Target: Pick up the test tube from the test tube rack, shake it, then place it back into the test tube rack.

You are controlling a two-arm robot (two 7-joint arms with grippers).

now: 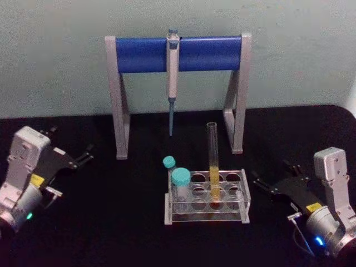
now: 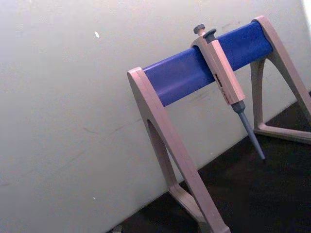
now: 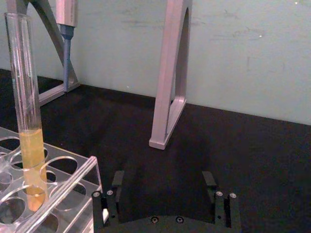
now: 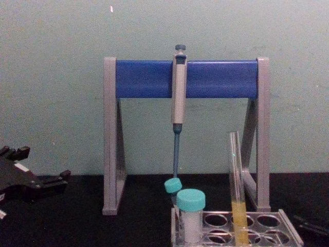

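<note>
The test tube (image 1: 213,161) stands upright in the test tube rack (image 1: 245,203), yellow liquid in its lower part, beside 2 teal-capped tubes (image 1: 180,186). My right gripper (image 1: 266,184) rests just right of the rack, fingers spread wide. My left gripper (image 1: 83,156) sits well apart on the table's left, also open.

Test tube (image 1: 213,161) was clear w/ yellow liquid; rack (image 1: 207,196) clear-grey; capped tubes (image 1: 180,186) teal; pipette stand (image 1: 178,89) grey w/ blue bar; table (image 1: 111,222) black.
</note>
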